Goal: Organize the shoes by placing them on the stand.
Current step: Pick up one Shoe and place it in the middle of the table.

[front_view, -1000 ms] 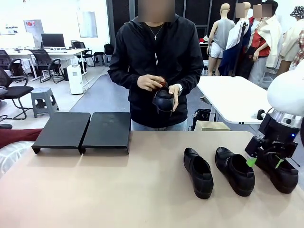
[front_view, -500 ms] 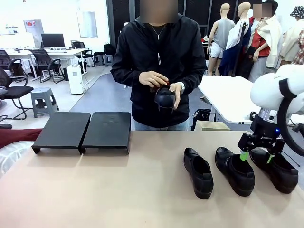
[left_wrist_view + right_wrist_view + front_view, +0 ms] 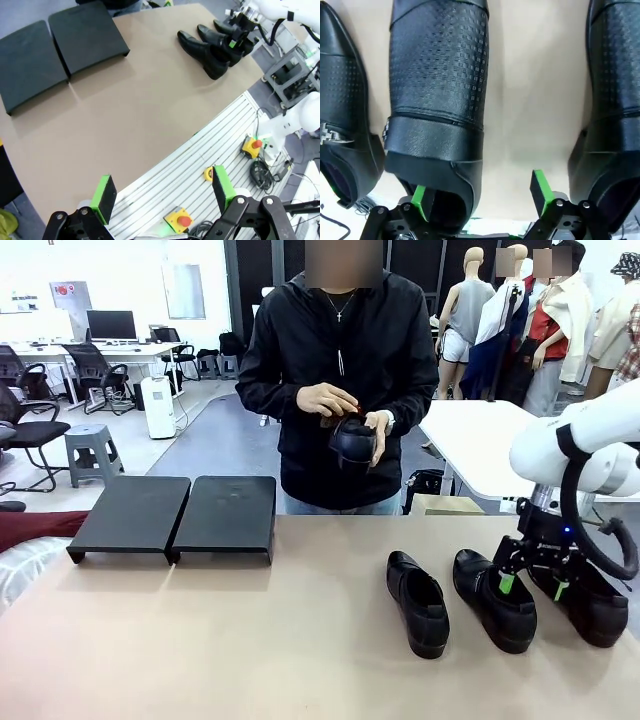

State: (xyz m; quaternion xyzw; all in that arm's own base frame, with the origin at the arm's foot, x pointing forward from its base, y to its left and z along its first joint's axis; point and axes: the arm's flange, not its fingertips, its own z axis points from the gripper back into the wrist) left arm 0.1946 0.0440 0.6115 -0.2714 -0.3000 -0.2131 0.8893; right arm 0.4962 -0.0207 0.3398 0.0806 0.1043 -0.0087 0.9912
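Note:
Three black shoes lie toe-forward at the table's right: a left one, a middle one and a right one. A person at the far side holds a fourth shoe in both hands. The black stand sits bare at the back left. My right gripper hangs open, low between the middle and right shoes. In the right wrist view one pad is at the middle shoe's heel opening and the other over bare table. My left gripper is open, high above the near table edge.
The left wrist view takes in the stand, the shoes and the other arm's gripper. Below it are a grooved metal base and yellow stop buttons. A white table stands behind the person.
My right gripper has moved left and down, from over the right shoe to the middle shoe's heel. The person has shifted the held shoe slightly to the right.

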